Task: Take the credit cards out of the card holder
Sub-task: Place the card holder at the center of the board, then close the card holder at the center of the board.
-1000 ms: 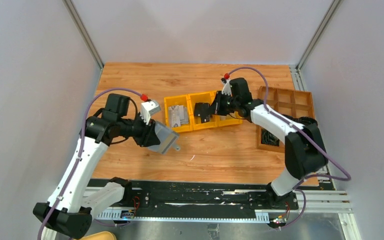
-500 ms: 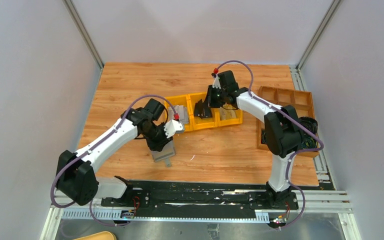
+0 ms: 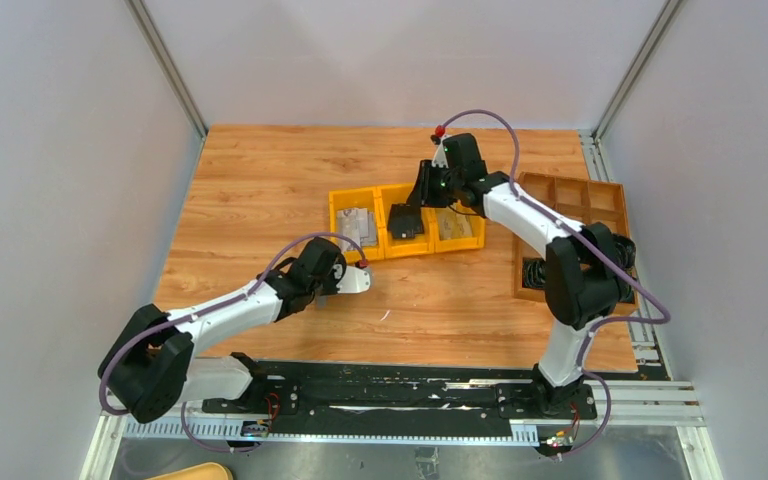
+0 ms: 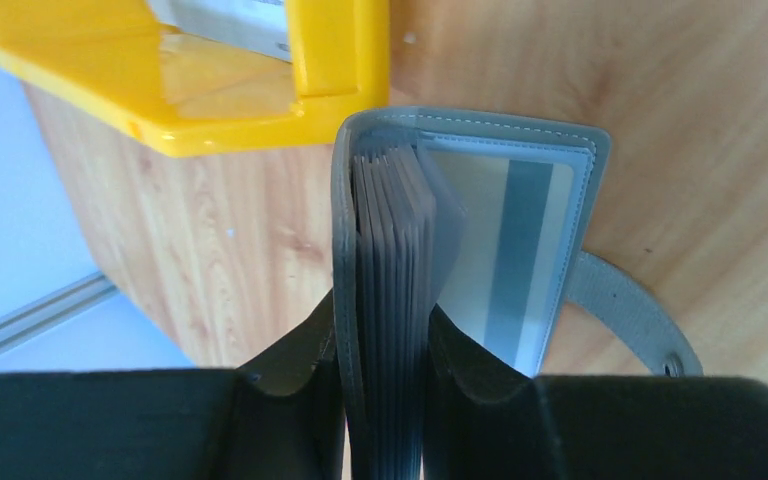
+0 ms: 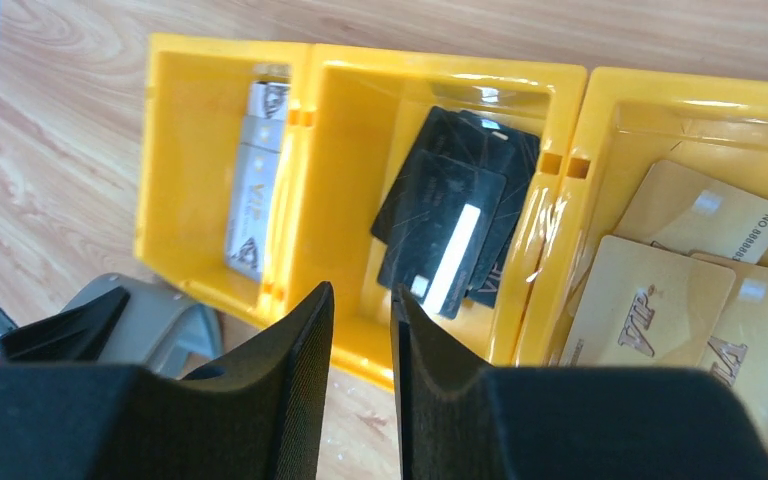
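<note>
Left wrist: card holder point(image 4: 500, 125) base (sleeve stack point(image 4: 392, 240), probably) between left gripper's fingers.

From above, the small matte grey folding card holder point(image 4: 392, 250) cannot be made out beneath the left gripper point(image 3: 345, 281). In the left wrist view its black fingers point(image 4: 290, 372) hide the holder's lower end and the top edge cuts off the yellow three-part plastic bin tray point(image 4: 260, 120); the right wrist view's edge crops the flat gold cards point(image 5: 660, 300).

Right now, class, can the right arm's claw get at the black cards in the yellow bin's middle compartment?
Probably yes: the right claw hangs open above the black cards, and the yellow bin is open-topped.
</note>
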